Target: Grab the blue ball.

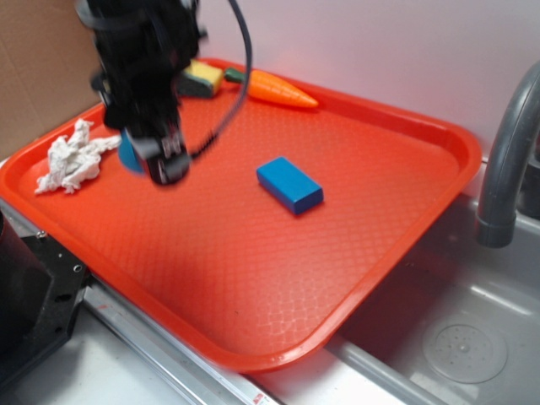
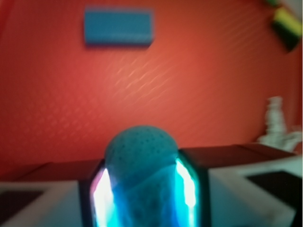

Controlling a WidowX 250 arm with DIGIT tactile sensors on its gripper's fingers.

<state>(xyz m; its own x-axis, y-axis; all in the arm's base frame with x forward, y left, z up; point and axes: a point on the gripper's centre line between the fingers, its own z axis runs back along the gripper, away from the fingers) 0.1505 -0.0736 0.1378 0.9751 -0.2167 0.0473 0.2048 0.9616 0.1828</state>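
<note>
Exterior and wrist views. The black claw (image 1: 160,160) stands over the left part of an orange tray (image 1: 405,236) with a fine diamond-embossed texture and rounded raised rim. The blue ball (image 2: 140,156), a matte teal sphere with small dimples, sits between the two fingers (image 2: 97,189), which press its sides; the claw is closed around it. A flat rectangular blue block (image 1: 289,185) lies near the tray's middle, well apart. A crumpled white cloth (image 1: 72,157) lies at the left edge; an orange carrot (image 1: 280,89) and a yellow sponge (image 1: 202,78) lie along the far rim. A grey faucet (image 1: 506,160) curves over the metal sink (image 1: 456,337). No legible writing.
</note>
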